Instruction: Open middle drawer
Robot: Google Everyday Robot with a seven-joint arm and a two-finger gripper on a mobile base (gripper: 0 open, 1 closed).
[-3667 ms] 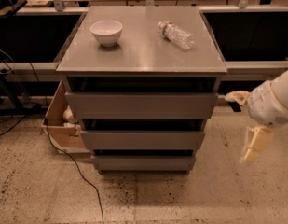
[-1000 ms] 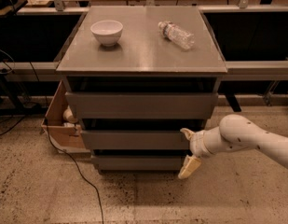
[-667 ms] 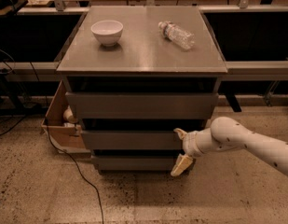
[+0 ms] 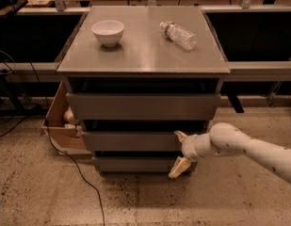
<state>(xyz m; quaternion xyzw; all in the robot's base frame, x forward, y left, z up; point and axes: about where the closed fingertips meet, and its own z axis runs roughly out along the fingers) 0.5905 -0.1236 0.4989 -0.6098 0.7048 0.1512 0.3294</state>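
The grey cabinet (image 4: 143, 55) has three drawers. The middle drawer (image 4: 131, 141) is a shallow flat grey front, standing out a little from the cabinet. My white arm comes in from the right. My gripper (image 4: 179, 151) is at the right end of the middle drawer's front. One cream finger (image 4: 181, 136) is at the drawer's upper edge, the other finger (image 4: 179, 167) hangs down in front of the bottom drawer (image 4: 135, 164). The fingers stand apart, holding nothing.
A white bowl (image 4: 108, 32) and a clear plastic bottle (image 4: 178, 35) lying on its side are on the cabinet top. A cardboard box (image 4: 60, 124) sits on the floor to the left, with a black cable (image 4: 76, 173) beside it. Benches stand behind.
My arm has swung from the right side of the cabinet leftward and down to the middle drawer's front. In the last second the gripper crept a little further left.
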